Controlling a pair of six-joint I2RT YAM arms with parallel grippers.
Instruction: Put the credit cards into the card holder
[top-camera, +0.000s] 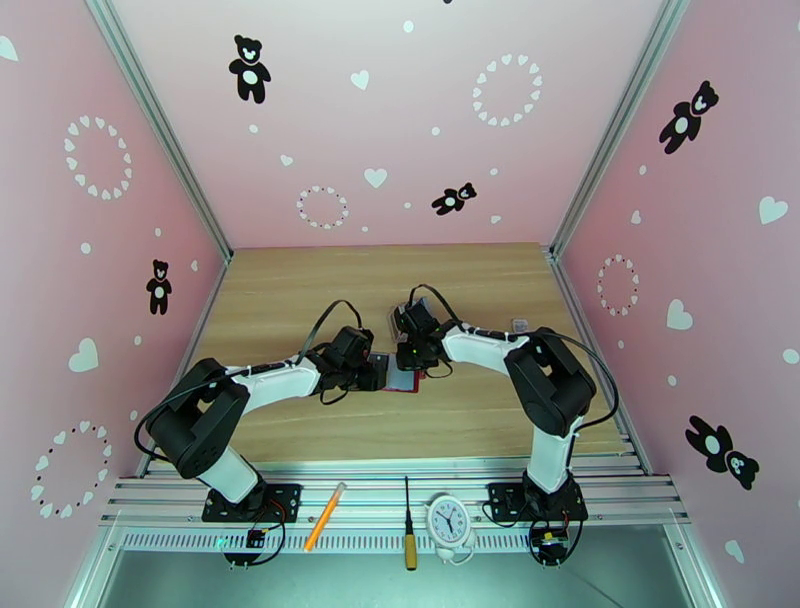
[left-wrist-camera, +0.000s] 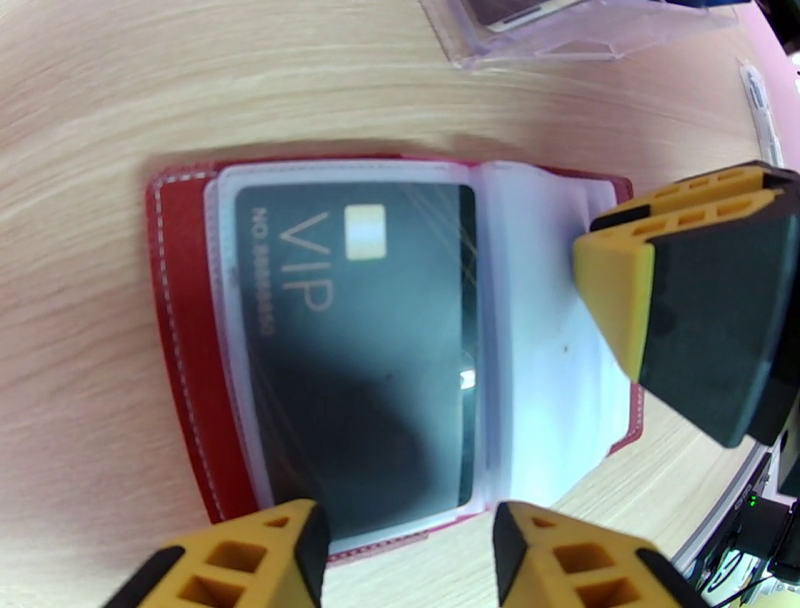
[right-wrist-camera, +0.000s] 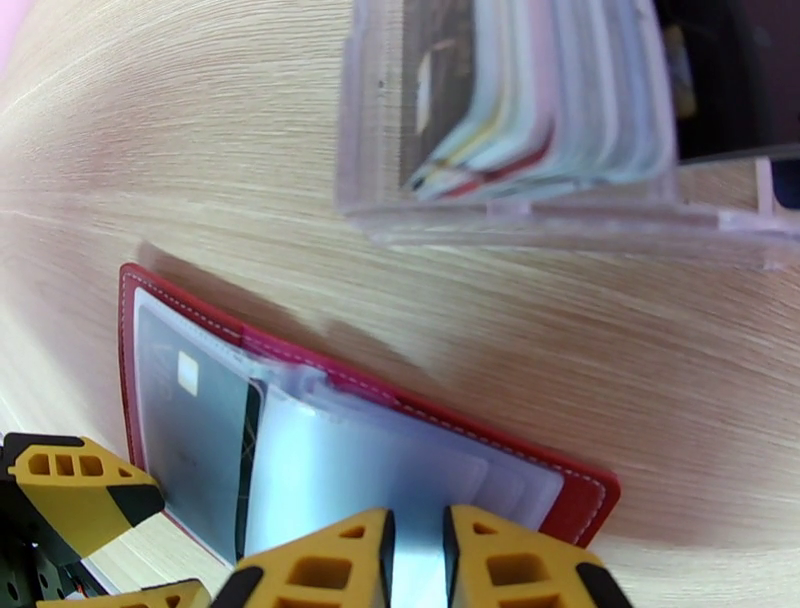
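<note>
My left gripper (left-wrist-camera: 410, 540) hangs spread over the open dark-red leather card holder (left-wrist-camera: 180, 300), frame centre, dark VIP card (left-wrist-camera: 350, 350) pocketed. My right gripper (right-wrist-camera: 418, 545) pinches a clear plastic pocket leaf (right-wrist-camera: 340, 470); tugging could drag the holder.

Orange pen (top-camera: 325, 516), screwdriver (top-camera: 408, 535), clock (top-camera: 448, 520); clear slotted stand (right-wrist-camera: 450, 215)

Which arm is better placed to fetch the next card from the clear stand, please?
Probably left: left gripper hovers open and empty, while right gripper is clamped on the card holder.
</note>
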